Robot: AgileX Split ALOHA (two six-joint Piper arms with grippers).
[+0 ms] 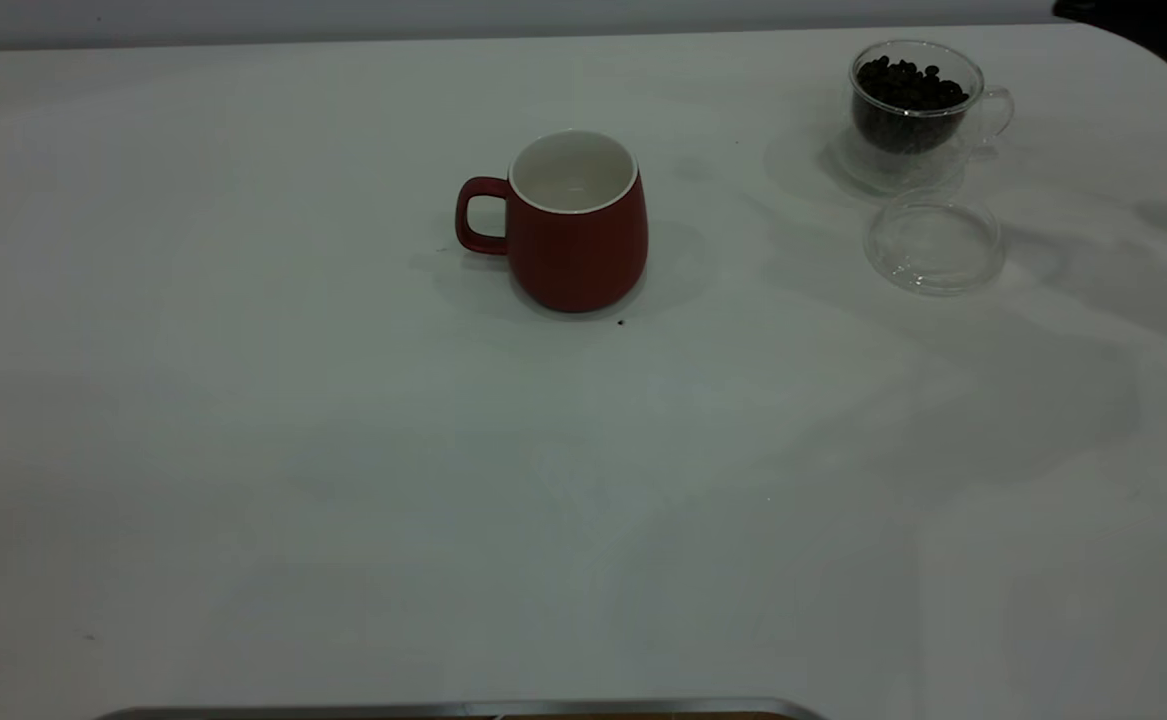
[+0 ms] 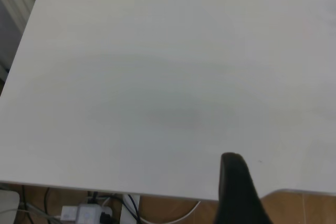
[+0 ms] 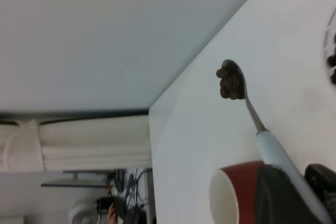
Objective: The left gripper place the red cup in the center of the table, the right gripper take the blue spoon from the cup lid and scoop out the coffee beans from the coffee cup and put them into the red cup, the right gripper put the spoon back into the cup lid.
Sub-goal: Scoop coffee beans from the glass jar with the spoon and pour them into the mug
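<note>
The red cup (image 1: pixel 568 225) stands upright and empty near the middle of the table (image 1: pixel 343 450), handle to the left. The coffee cup (image 1: pixel 908 100) with coffee beans (image 1: pixel 908 85) stands at the far right, with the empty cup lid (image 1: pixel 933 242) just in front of it. My right gripper (image 3: pixel 302 192) is shut on the pale handle of the blue spoon (image 3: pixel 275 153). The spoon's bowl carries several beans (image 3: pixel 230 81) in the air over the table. The red cup (image 3: pixel 236 192) shows close below it. Only part of the right arm (image 1: pixel 1133 20) shows in the exterior view. My left gripper (image 2: pixel 273 198) is open and empty at the table's edge, with one finger (image 2: pixel 239 192) showing.
A small dark speck (image 1: pixel 621 322) lies on the table by the red cup's base. A metal edge (image 1: pixel 463 710) runs along the near side. In the left wrist view, cables and a wooden floor (image 2: pixel 157 211) show beyond the table's edge.
</note>
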